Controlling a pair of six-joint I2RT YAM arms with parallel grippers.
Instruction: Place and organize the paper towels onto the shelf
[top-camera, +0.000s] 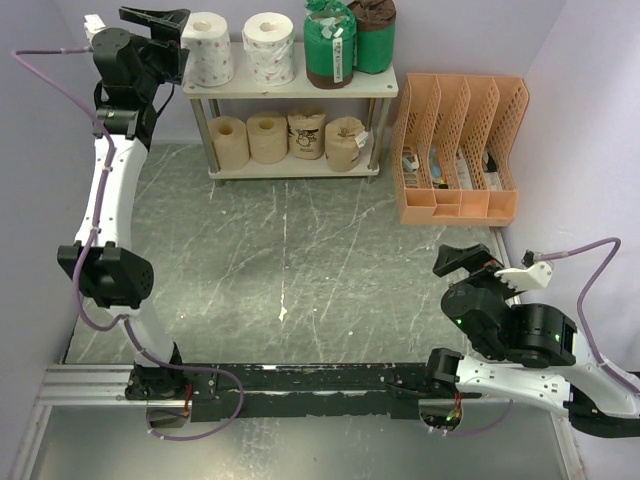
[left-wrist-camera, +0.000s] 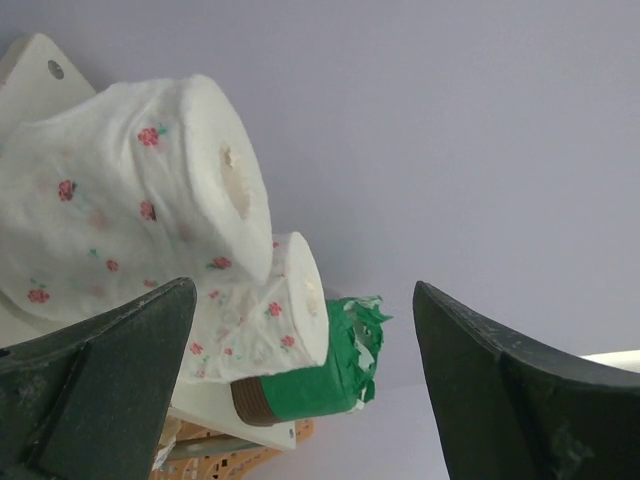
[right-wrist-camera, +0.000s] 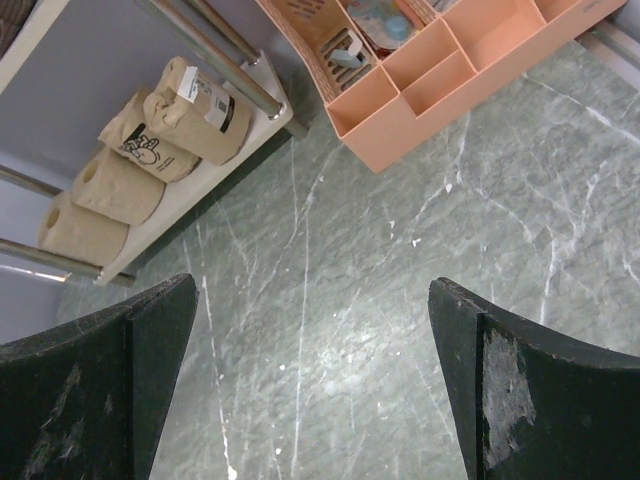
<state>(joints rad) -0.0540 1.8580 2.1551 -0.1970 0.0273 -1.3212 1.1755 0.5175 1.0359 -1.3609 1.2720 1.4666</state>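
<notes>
1. This looks like a robotics lab, set up as a test cell rather than a home or shop.
2. Two arms, left (top-camera: 105, 190) and right (top-camera: 510, 335), are bolted to a metal rail (top-camera: 320, 380) along the near edge of the table (top-camera: 300, 250).
3. Loose purple cable (top-camera: 580, 300) trails from the arms, and cameras ride on the wrists.
4. Plain lavender walls (top-camera: 30, 200) box the table in on three sides, bare and close.
5. The household things read as props: a small shelf (top-camera: 290, 90) of rolls (top-camera: 268, 48) and an orange organizer (top-camera: 460, 205), standing alone on green marbled sheet.
</notes>
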